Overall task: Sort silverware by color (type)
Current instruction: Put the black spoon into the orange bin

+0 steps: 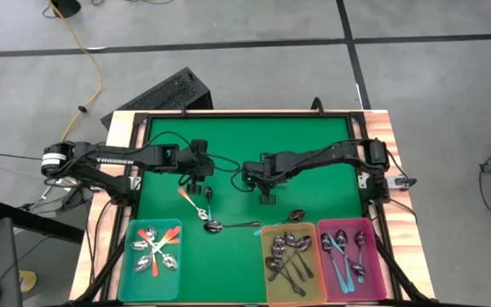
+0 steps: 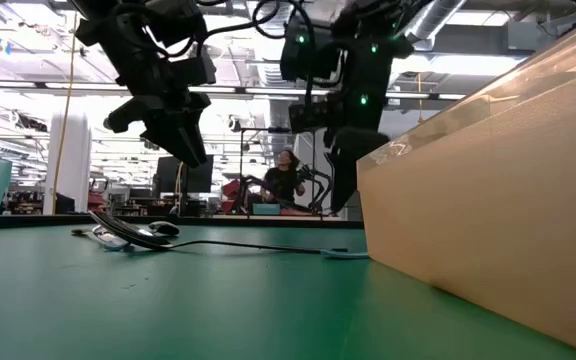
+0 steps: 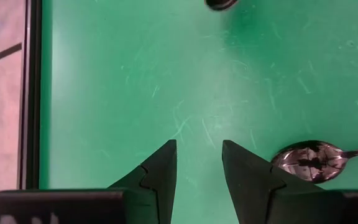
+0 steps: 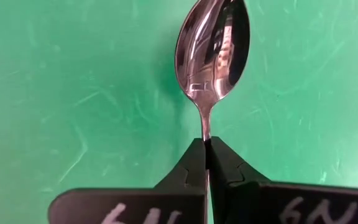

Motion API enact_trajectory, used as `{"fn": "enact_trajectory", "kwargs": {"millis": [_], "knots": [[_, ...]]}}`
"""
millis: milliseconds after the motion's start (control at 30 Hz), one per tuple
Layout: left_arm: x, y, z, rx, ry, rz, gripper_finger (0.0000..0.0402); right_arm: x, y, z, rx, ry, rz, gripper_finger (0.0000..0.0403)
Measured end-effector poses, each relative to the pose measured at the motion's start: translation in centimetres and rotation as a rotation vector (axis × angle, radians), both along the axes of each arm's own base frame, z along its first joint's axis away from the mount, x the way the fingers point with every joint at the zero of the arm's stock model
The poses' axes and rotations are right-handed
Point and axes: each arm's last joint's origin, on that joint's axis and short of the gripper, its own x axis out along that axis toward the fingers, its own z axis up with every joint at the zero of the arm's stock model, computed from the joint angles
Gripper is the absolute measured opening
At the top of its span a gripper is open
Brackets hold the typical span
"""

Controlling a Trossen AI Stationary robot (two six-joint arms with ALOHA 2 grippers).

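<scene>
right gripper (image 4: 207,146) jaws are clamped on the neck of a metal spoon (image 4: 214,46), held above the green mat (image 1: 305,145) near table centre. left gripper (image 3: 199,155) jaws stand narrowly apart, empty, beside loose spoons (image 1: 216,223) on the mat.

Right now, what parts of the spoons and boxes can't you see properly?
- Held spoon: its handle is hidden between the right gripper's shut fingers in the right wrist view, so its colour is unknown.
- Spoon on the mat: handle cut off by the left wrist view's edge.
- Yellow bin: its wall hides the contents in the low view.
</scene>
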Motion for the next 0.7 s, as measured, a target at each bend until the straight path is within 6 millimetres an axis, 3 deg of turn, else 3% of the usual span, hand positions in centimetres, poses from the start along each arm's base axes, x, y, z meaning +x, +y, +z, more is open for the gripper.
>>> {"fn": "enact_trajectory", "kwargs": {"millis": [433,700], "knots": [[0.4,0.5,0.3,-0.009,-0.059,0.003,0.0114,0.1,4.1,5.4,0.001,0.095,0.087,0.0009],[0.6,0.3,0.4,-0.08,-0.102,0.004,0.0114,-0.8,8.2,10.2,0.058,0.1,0.036,0.0009]]}}
